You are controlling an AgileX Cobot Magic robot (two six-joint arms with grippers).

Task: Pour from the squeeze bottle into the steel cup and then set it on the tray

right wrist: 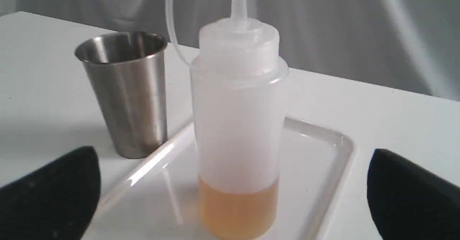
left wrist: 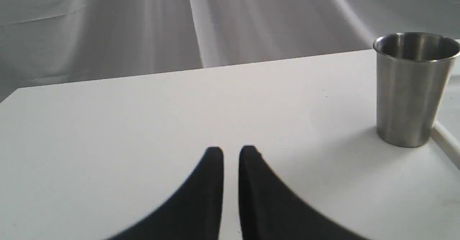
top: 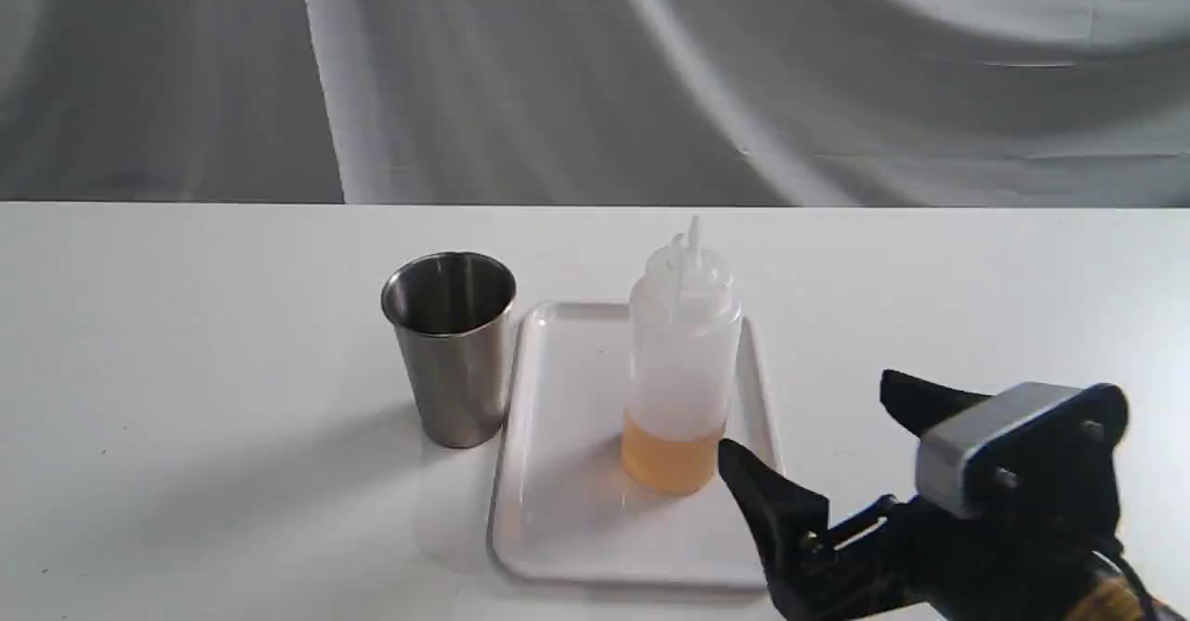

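Note:
The squeeze bottle (top: 683, 361) stands upright on the white tray (top: 567, 482), with amber liquid in its lower part and its nozzle pointing up. Just left of the tray, the steel cup (top: 453, 347) stands upright on the table. My right gripper (top: 813, 416) is open at the tray's near right corner, a little short of the bottle and touching nothing. In the right wrist view the squeeze bottle (right wrist: 239, 125) sits centred ahead of the right gripper (right wrist: 233, 155), beside the steel cup (right wrist: 125, 89). My left gripper (left wrist: 231, 149) is shut and empty over bare table, left of the steel cup (left wrist: 409, 89).
The white table (top: 186, 323) ends at a straight far edge against a grey draped cloth backdrop (top: 595, 72). A bit of the tray's rim (left wrist: 447, 139) shows beside the cup in the left wrist view.

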